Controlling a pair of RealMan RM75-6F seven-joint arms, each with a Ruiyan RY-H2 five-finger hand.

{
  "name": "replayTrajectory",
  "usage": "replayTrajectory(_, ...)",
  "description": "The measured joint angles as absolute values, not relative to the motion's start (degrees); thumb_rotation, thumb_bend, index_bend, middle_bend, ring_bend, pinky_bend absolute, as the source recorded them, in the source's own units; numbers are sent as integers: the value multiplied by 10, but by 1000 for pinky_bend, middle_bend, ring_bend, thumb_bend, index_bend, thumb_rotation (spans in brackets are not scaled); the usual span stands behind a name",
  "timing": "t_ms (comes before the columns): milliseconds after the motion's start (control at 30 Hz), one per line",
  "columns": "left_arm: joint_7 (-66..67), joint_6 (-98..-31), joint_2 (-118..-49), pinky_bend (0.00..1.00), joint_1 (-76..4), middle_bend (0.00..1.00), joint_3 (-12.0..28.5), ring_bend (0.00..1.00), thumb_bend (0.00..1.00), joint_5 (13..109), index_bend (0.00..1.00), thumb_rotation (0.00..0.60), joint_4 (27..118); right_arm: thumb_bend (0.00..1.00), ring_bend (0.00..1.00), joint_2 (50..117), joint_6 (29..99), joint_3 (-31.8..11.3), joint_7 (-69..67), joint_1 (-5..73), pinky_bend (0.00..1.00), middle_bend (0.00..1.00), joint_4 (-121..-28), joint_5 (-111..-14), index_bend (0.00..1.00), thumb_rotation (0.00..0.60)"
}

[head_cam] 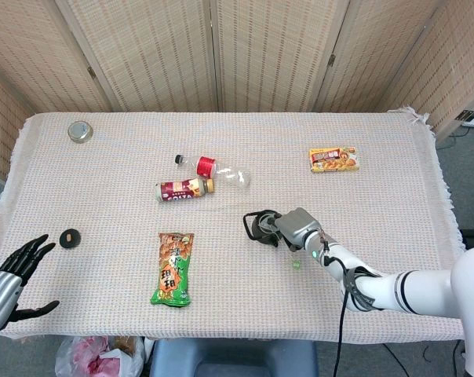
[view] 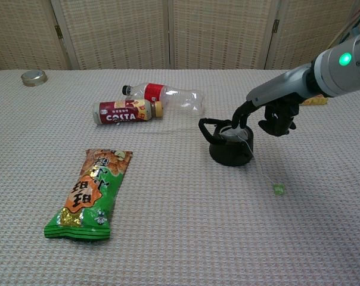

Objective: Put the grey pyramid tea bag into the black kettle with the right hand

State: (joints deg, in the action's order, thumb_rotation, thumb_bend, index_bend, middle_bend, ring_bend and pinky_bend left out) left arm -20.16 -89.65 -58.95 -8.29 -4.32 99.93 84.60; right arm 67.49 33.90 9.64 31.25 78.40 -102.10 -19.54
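The right hand (view: 279, 118), fingers curled in, is at the opening of the black kettle (view: 229, 143), whose tea bag (view: 235, 134) is resting inside.

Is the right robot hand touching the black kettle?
Cannot tell. In the chest view the right robot hand hangs close over the black kettle, fingers reaching its opening, but neither contact nor gap shows plainly.

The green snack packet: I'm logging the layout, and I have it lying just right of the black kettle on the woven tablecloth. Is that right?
Not quite. The green snack packet lies left of the black kettle, not right, still flat on the woven tablecloth. The chest view shows this plainly, and the head view agrees.
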Motion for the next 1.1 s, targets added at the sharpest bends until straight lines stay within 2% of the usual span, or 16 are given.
replayTrajectory(767, -220, -905, -587, 174, -81, 0, -45, 0, 151, 1002, 0, 600, 838, 752, 608, 740, 309, 143, 280, 827, 564, 134, -956, -180, 123, 600)
replayTrajectory(933, -217, -905, -588, 174, -80, 0, -45, 0, 151, 1002, 0, 600, 837, 753, 608, 725, 330, 140, 271, 825, 564, 128, -978, -192, 123, 600)
replayTrajectory(1100, -212, -902, -589, 174, -81, 0, -44, 0, 151, 997, 0, 600, 839, 738, 608, 672, 393, 137, 266, 811, 564, 115, -1055, -228, 123, 600)
